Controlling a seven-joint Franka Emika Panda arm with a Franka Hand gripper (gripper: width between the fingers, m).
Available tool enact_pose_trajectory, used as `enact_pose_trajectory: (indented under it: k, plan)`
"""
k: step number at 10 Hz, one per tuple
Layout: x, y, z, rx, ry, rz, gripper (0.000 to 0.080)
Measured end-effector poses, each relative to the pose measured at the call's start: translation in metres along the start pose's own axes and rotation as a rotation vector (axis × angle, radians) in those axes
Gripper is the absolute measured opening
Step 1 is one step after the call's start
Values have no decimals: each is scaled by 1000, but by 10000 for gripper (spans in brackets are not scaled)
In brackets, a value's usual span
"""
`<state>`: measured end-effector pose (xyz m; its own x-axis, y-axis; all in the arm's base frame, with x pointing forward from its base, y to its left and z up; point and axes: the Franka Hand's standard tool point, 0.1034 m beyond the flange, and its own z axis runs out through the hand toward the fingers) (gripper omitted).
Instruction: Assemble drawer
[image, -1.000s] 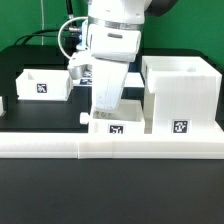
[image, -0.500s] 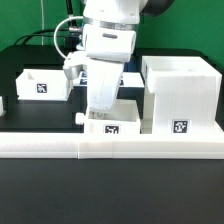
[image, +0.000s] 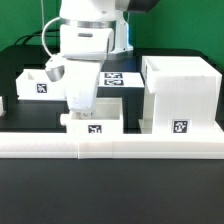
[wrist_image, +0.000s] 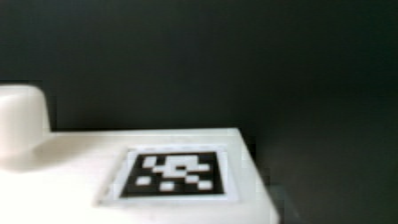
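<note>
A small white tray (image: 95, 126) with a tag on its front and a knob (image: 66, 119) on its side stands just behind the front rail. My gripper (image: 79, 108) reaches down into it and is shut on its wall; the fingertips are hidden by the hand. The large boxy housing (image: 182, 92) stands at the exterior view's right, a gap apart from the tray. A second small tray (image: 42, 83) stands at the back left. The wrist view shows the held tray's tag (wrist_image: 175, 172) and the knob (wrist_image: 18, 120); no fingers show there.
The long low white border rail (image: 110, 148) runs along the front. The marker board (image: 118, 79) lies on the black table behind the arm. Cables hang at the back left.
My gripper has moved to the exterior view's left, and the small tray has moved left with it, away from the housing. The marker board now shows behind the arm.
</note>
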<state>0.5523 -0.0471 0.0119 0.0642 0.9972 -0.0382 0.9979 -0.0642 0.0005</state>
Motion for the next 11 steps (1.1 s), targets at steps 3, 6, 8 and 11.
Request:
enact_pose_trajectory:
  k: [3, 6, 8, 11]
  plan:
    - [2, 0, 1, -2, -1, 13, 42]
    - [24, 0, 0, 5, 6, 6, 42]
    - [25, 0, 0, 6, 7, 6, 42]
    - [31, -2, 1, 7, 1, -16, 42]
